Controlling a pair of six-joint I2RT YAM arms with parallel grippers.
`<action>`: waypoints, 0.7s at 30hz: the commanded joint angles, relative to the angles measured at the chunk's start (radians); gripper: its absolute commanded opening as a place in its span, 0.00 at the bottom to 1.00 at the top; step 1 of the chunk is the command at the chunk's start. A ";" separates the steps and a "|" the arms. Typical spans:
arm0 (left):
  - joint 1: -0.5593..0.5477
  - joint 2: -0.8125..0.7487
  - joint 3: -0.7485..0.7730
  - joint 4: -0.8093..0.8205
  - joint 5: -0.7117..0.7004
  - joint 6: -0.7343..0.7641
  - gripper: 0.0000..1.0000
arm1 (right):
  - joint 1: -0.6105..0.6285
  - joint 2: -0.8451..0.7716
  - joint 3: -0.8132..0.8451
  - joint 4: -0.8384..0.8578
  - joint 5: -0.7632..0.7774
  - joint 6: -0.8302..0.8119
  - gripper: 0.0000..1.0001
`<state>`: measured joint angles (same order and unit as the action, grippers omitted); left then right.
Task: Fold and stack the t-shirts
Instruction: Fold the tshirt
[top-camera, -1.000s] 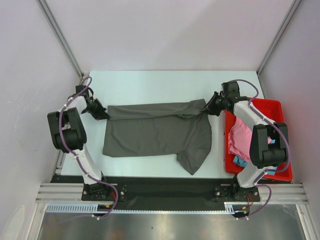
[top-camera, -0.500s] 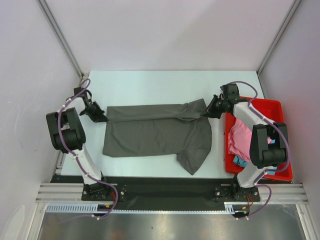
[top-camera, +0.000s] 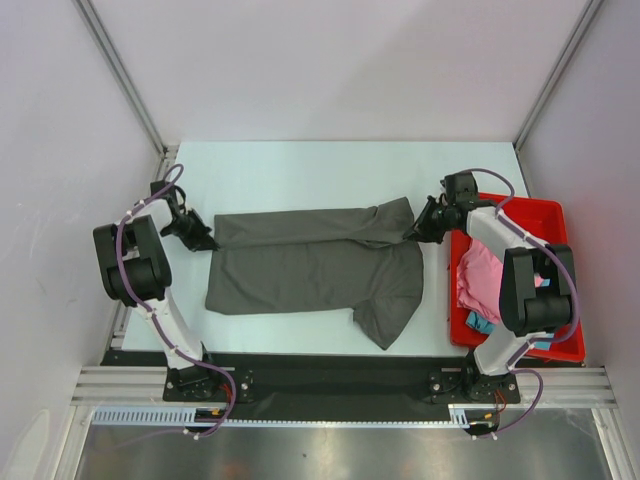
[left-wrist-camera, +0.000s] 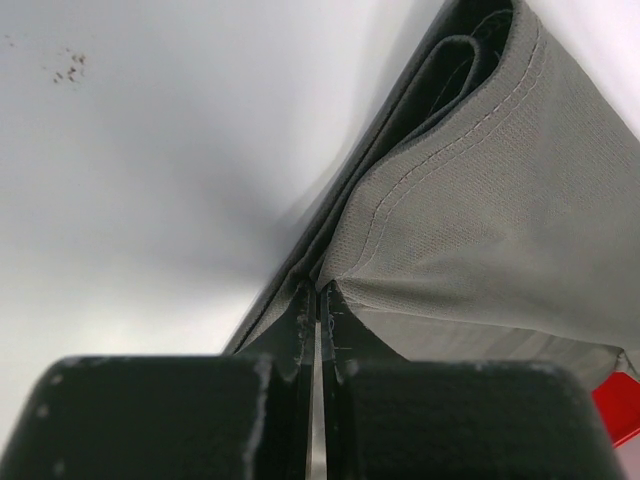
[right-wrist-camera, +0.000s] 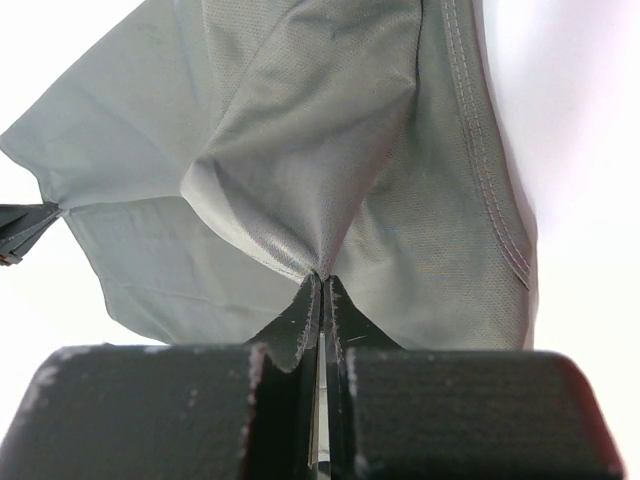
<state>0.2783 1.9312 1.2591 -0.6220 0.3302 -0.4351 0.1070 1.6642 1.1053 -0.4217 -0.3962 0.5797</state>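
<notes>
Left claw (top-camera: 207, 241), at centre-left, is clamped on the left side of the charcoal t-shirt (top-camera: 310, 270), spread mid-frame on the desk (top-camera: 300, 170). Right claw (top-camera: 411, 234) is clamped on its right side; the pink t-shirt (top-camera: 478, 275) lies in the red tray (top-camera: 545, 215) at right.

Matt woven charcoal t-shirt (top-camera: 310, 265) cloth

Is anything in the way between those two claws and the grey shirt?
Nothing visible. The left gripper and right gripper are both shut on the charcoal-grey t-shirt, pinching opposite ends of the folded-over flap's near edge.
</notes>
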 joint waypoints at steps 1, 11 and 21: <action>0.013 -0.028 -0.009 0.019 0.017 0.018 0.00 | -0.006 0.011 -0.005 0.008 0.019 -0.023 0.00; 0.013 -0.017 0.003 0.022 0.015 0.013 0.00 | -0.012 0.022 0.001 0.008 0.017 -0.026 0.00; 0.013 -0.023 0.026 0.024 0.027 0.009 0.00 | -0.015 0.037 0.019 0.008 0.017 -0.020 0.00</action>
<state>0.2802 1.9312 1.2575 -0.6147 0.3447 -0.4355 0.0967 1.6943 1.1030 -0.4213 -0.3962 0.5713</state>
